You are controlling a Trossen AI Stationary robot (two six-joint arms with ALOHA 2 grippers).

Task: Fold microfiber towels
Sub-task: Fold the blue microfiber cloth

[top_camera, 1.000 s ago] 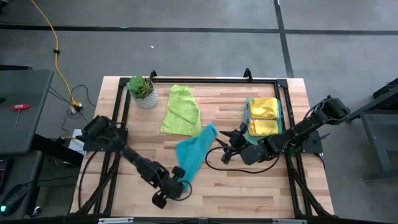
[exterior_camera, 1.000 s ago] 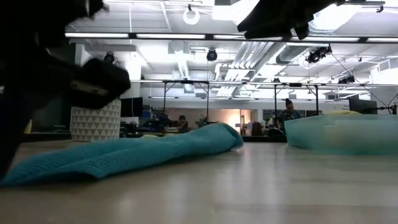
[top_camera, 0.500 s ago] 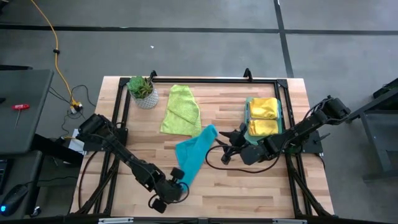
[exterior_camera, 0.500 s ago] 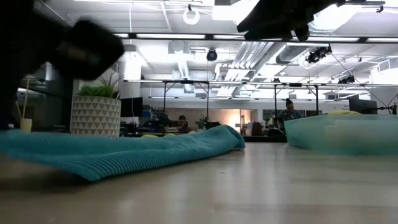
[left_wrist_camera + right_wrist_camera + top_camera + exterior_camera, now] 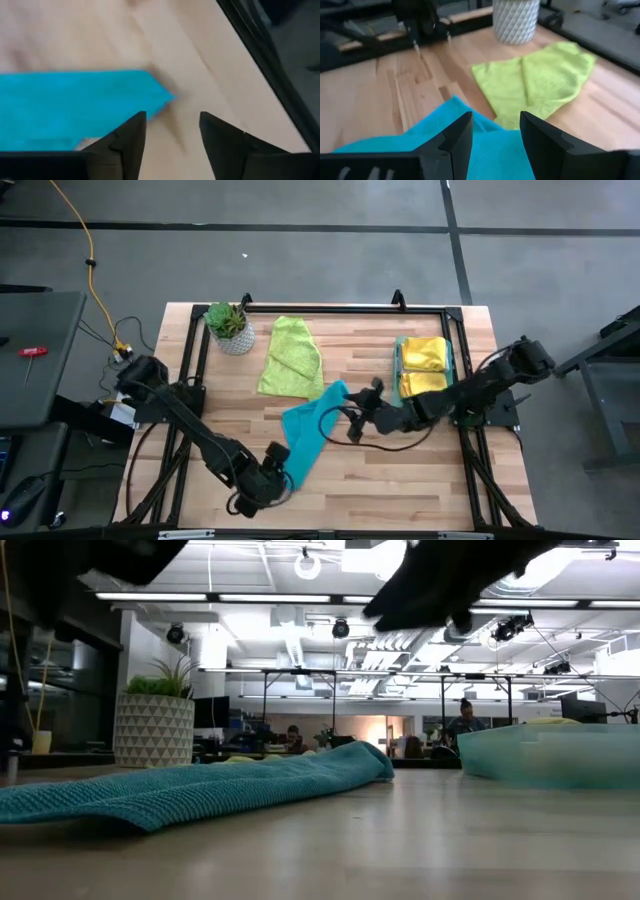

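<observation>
Teal towel (image 5: 310,430) lies flat mid tabletop (image 5: 350,480), lime towel (image 5: 292,356) just beyond it near potted plant (image 5: 228,326). Yellow towels (image 5: 424,366) in green tray (image 5: 398,350). Left tool (image 5: 170,142) released, empty, at teal towel's near corner. Right tool (image 5: 495,132) spread apart, empty, over teal towel's far corner.

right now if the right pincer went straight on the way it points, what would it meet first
Probably the teal towel: its edge lies just ahead of the open right pincer. The lime towel comes next, then the plant pot. Its height above the cloth is unclear.
</observation>
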